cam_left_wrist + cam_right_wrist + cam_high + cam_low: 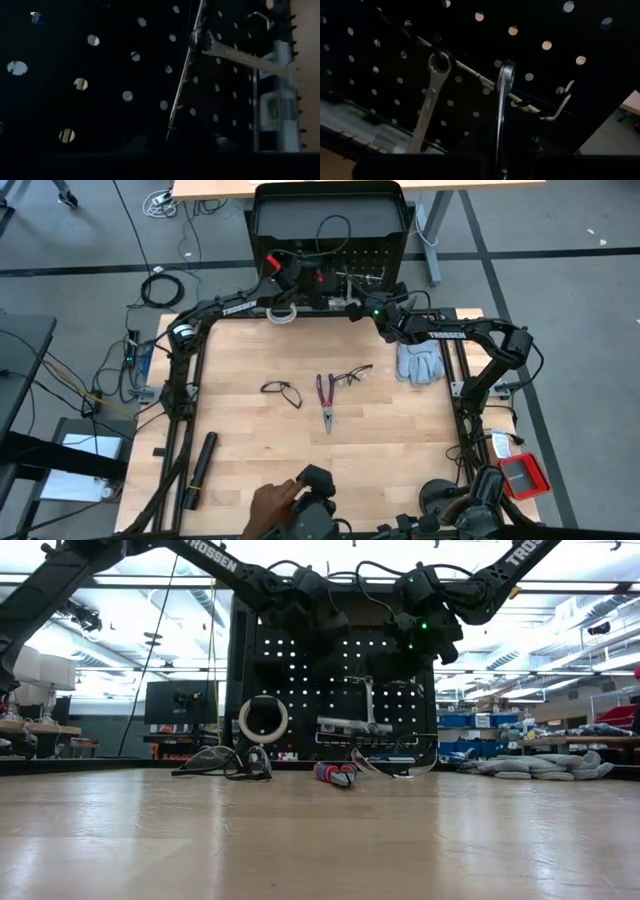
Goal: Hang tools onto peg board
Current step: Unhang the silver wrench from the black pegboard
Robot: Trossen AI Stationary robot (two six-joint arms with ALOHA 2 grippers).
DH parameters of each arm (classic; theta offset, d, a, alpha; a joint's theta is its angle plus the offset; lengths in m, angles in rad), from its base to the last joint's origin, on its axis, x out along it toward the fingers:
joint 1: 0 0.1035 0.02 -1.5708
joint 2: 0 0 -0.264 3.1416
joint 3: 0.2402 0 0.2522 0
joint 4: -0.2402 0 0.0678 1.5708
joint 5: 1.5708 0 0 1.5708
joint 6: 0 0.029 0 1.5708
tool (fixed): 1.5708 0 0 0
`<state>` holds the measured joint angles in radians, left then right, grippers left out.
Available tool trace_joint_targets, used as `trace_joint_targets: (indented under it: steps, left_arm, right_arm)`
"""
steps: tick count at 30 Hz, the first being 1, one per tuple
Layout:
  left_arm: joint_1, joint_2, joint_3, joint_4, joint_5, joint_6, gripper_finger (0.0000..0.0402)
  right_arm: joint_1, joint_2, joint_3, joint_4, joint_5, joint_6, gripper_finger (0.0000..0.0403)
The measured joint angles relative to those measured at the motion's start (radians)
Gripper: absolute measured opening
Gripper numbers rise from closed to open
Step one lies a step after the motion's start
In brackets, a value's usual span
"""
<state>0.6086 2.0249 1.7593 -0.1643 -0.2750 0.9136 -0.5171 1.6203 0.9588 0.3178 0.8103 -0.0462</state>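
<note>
High view: both arms reach across the far edge of the table (240, 430) to the peg board (330, 215), which stands upright just beyond that edge, so the near and middle boards lie open. The left gripper (283, 275) is at the board's middle, up and to the right of the white tape ring (283, 313); whether its fingers are parted or closed cannot be told. The right gripper (362, 305) is at the board's right part, clenched on a silver wrench (503, 100) whose ring end sits at a hook rail, beside a second wrench (431, 95) already hanging there. On the open boards lie two black-framed glasses (282, 391), the other pair (352, 374) to the right, with the red-and-blue-handled pliers (326, 398) between them, all apart from one another. A long black cylinder (200, 460) lies near the left edge, and grey gloves (420, 363) near the right edge. A person's hand (268, 505) rests at the near edge on a dark device. Low view: the tape ring (263, 720) hangs against the board (300, 670). White lettering reading TROSSEN shows on each forearm.
</note>
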Motion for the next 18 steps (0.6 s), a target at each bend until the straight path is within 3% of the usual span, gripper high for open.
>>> trace_joint_targets:
  steps: [4,18]
  left_arm:
    - [-0.001,0.002,0.001,-0.002,0.001,0.015,0.0013]
    - [-0.011,0.004,-0.004,0.053,-0.101,-0.031,0.0008]
  right_arm:
    - [0.000,-0.001,0.000,0.017,0.007,-0.002,0.0046]
    - [0.053,-0.066,0.002,0.010,0.063,-0.093,0.0046]
